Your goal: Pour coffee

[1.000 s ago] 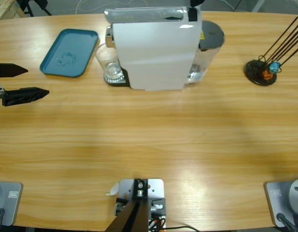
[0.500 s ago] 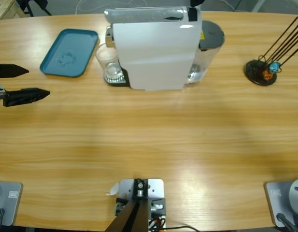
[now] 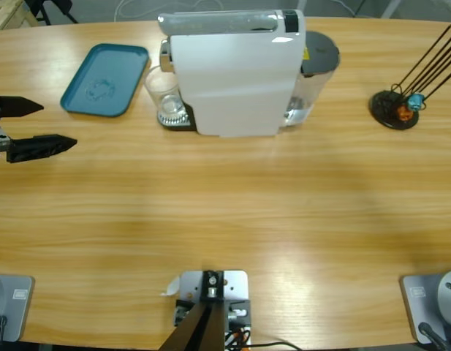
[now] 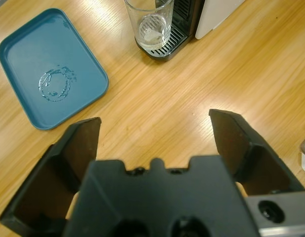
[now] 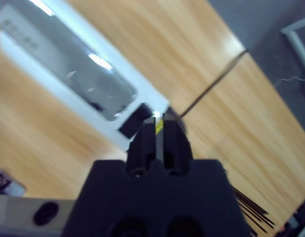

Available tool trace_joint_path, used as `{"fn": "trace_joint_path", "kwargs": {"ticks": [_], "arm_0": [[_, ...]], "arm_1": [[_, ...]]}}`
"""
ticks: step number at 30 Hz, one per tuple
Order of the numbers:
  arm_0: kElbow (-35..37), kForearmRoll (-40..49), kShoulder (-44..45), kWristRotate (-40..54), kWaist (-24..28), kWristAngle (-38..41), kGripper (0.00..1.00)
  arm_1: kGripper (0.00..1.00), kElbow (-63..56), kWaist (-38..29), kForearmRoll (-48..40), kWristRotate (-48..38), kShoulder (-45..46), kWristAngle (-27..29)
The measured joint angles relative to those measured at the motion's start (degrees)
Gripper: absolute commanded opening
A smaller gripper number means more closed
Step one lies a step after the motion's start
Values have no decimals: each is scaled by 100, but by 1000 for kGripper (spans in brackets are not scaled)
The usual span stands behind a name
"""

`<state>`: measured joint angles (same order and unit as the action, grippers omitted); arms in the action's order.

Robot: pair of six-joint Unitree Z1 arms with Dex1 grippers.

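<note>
The left gripper (image 3: 48,126) is held spread and empty at the table's edge, aimed at the glass (image 4: 149,24) parked on the coffee machine's (image 3: 232,73) drip grate to catch coffee, which is barely visible; the right gripper (image 5: 159,133) is pressed together above the machine.

A clear drinking glass (image 4: 150,22) stands upright on the black drip grate (image 4: 164,44) of the white coffee machine (image 4: 216,12). It is straight ahead of the left gripper (image 4: 154,121), well apart from its spread jaws, and its base looks pale.
</note>
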<state>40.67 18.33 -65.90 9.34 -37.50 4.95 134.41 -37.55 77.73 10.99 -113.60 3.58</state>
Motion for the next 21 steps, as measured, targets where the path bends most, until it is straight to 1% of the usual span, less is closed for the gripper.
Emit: {"fn": "trace_joint_path", "kwargs": {"ticks": [3, 6, 18, 21], "arm_0": [[0, 0, 0, 0, 0, 0, 964], [0, 0, 0, 0, 0, -1, 964], [0, 3, 0, 0, 0, -1, 964], [0, 3, 0, 0, 0, -1, 960]], "arm_1": [[871, -162, 0, 0, 0, 78, -224], [867, -262, 0, 0, 0, 235, -307], [868, -472, 0, -3, -1, 381, -320], [922, -725, 0, -110, -2, 432, -320]]}}
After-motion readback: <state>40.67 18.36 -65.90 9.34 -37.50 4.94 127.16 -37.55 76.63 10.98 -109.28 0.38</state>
